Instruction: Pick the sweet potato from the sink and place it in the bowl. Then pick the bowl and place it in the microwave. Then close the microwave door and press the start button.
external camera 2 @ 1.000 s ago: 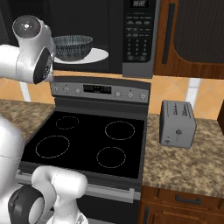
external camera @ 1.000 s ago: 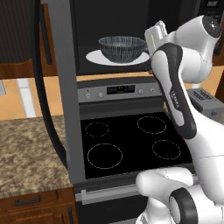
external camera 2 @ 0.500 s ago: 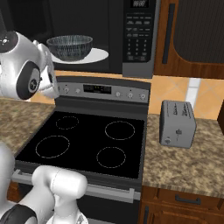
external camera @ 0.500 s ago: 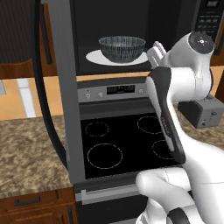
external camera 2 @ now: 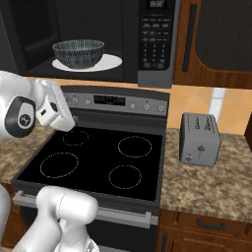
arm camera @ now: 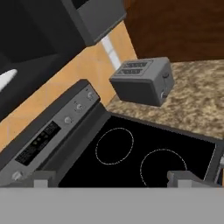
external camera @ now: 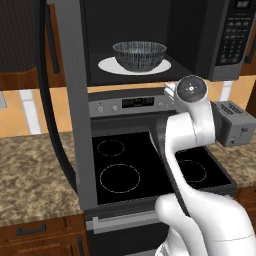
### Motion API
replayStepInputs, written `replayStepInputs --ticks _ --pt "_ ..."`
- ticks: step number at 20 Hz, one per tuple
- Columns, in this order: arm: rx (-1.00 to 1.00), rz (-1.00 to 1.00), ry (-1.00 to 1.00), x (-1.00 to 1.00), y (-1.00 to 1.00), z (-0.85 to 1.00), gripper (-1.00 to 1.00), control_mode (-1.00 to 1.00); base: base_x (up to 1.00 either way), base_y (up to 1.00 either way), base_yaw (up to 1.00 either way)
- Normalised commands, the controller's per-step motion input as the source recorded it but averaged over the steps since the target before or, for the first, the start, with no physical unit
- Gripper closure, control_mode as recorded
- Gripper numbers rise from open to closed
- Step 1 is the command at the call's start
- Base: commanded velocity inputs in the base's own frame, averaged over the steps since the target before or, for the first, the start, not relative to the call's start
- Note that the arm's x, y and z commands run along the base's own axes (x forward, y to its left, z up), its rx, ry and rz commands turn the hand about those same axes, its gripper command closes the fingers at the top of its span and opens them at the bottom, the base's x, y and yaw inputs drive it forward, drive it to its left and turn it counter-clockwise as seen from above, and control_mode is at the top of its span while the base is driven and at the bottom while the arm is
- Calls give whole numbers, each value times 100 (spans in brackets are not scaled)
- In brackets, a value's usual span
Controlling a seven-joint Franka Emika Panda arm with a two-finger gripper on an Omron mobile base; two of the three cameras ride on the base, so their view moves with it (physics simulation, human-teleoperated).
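The bowl (external camera: 139, 55) stands on the white round plate (external camera: 134, 66) inside the microwave (external camera 2: 152, 44), and the microwave door (external camera: 64, 100) is swung wide open to the left. The gripper (arm camera: 113, 178) hangs above the black stove (external camera 2: 98, 162), its two fingers spread wide apart and holding nothing. A grey toaster (external camera 2: 199, 139) stands on the stone counter (external camera 2: 216, 182) to the right of the stove.

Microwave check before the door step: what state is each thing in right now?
Microwave: cavity open.
Door: swung wide open to the left.
Bowl: upright on the white plate inside the microwave; contents not visible.
Gripper: open, empty, above the stove.
Stove: burners dark.
Toaster: upright on the counter, slots empty.
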Motion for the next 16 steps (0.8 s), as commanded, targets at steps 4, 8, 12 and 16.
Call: replayStepInputs --ticks 4,8,12,16 --pt "-43 -23 0 -22 -4 -66 -100 -100 0 0 0" --pt "-44 -26 0 -31 5 -61 -100 -100 0 0 0" --pt "-38 -21 0 -8 27 -43 -100 -100 0 0 0" --pt "-28 -10 3 1 72 -21 -100 -100 0 0 0"
